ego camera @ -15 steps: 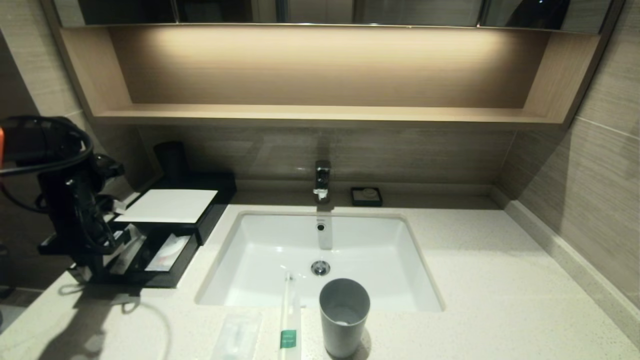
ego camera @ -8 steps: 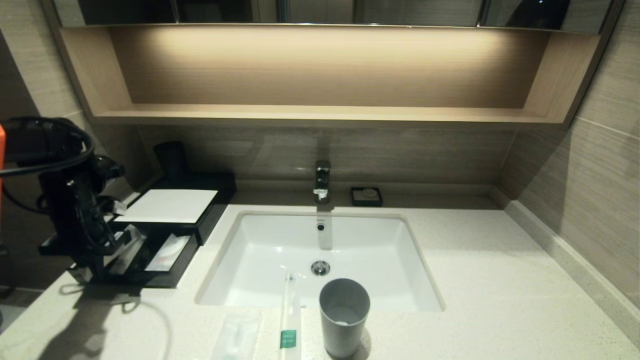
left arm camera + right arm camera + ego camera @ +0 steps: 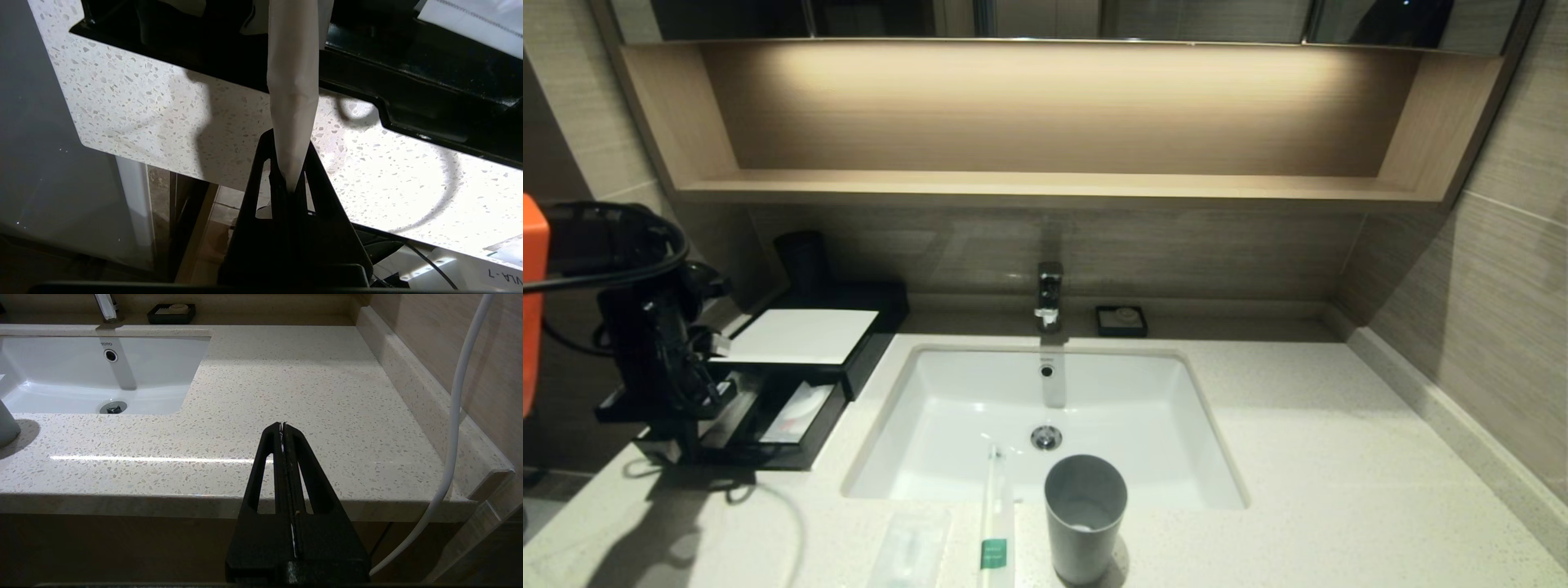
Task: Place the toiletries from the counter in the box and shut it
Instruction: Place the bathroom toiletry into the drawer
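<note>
My left gripper [image 3: 289, 141] is shut on a cream paper-wrapped stick [image 3: 292, 77], whose far end reaches over the front wall of the black box's pulled-out drawer [image 3: 429, 110]. In the head view the left arm [image 3: 658, 343] hangs over that open drawer [image 3: 768, 420], in front of the box [image 3: 800, 335] with its white top panel. A second stick with a green band [image 3: 995, 531] and a translucent plastic packet [image 3: 907, 549] lie on the counter [image 3: 1339, 490] before the sink. My right gripper [image 3: 282, 426] is shut and holds nothing, above the counter's front edge, right of the sink.
A grey cup [image 3: 1085, 514] stands beside the stick at the sink's [image 3: 1045, 408] front rim. The faucet [image 3: 1049, 294] and a small black soap dish [image 3: 1121, 320] are at the back. A wooden shelf niche [image 3: 1045, 184] runs overhead. A white cable [image 3: 457, 416] hangs at the right wall.
My left arm has shifted slightly right and down over the open drawer, still shut on the stick. Nothing else has moved.
</note>
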Available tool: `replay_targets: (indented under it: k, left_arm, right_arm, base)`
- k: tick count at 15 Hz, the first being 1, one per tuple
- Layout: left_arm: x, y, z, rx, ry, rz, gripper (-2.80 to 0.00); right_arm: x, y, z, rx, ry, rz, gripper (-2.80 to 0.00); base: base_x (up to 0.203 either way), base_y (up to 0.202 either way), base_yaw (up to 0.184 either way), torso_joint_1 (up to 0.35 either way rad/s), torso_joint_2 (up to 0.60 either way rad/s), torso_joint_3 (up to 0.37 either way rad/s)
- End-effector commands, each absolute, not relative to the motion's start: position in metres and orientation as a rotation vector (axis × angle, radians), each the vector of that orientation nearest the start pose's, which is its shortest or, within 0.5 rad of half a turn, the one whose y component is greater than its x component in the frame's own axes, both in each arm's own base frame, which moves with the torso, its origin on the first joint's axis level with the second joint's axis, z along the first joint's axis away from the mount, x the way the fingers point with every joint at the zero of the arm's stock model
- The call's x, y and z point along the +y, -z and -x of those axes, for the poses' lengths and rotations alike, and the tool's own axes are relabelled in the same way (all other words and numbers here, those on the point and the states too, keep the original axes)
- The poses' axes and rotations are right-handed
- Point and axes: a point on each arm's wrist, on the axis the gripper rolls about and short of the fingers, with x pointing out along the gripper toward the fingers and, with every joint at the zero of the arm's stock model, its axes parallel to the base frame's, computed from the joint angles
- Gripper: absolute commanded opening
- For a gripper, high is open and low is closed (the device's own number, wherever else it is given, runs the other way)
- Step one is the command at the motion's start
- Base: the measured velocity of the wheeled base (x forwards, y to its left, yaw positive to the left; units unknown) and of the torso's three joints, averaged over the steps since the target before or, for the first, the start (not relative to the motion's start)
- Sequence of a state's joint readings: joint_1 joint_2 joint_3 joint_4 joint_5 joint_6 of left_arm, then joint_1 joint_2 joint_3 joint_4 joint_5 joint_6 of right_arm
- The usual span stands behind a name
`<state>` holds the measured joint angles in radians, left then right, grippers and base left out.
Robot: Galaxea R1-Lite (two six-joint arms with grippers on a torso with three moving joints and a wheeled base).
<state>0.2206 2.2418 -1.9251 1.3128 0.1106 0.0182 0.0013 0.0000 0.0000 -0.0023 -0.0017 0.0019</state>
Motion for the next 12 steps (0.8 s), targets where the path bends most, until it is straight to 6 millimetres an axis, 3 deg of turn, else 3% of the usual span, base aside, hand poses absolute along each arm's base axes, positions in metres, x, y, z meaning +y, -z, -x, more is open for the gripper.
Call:
replay_targets:
  k: [1, 5, 6, 12]
  left_arm:
    - [0.084, -0.146, -0.362, 1.644, -0.241, 0.077, -2.8]
    - [0.084, -0.148, -0.365, 1.605, -0.245, 0.074, -2.8]
    - [0.084, -0.148, -0.365, 1.598, -0.247, 0.075, 0.0]
    - [0.085, -0.157, -0.37, 1.491, -0.288, 0.105, 0.0]
  right_arm:
    - [0.0, -0.075, 0.023, -0.002, 0.0, -0.002, -2.8]
    - [0.0, -0.075, 0.023, -0.002, 0.0, -0.002, -2.8]
    - [0.0, -0.075, 0.023, -0.002, 0.0, -0.002, -2.8]
    - [0.0, -0.075, 0.023, -0.002, 0.0, -0.002, -2.8]
  base:
    - [0.0, 0.0, 0.0, 0.0, 0.0, 0.0]
    - [0.0, 0.0, 0.0, 0.0, 0.0, 0.0]
    - [0.0, 0.0, 0.0, 0.0, 0.0, 0.0]
    - [0.0, 0.0, 0.0, 0.0, 0.0, 0.0]
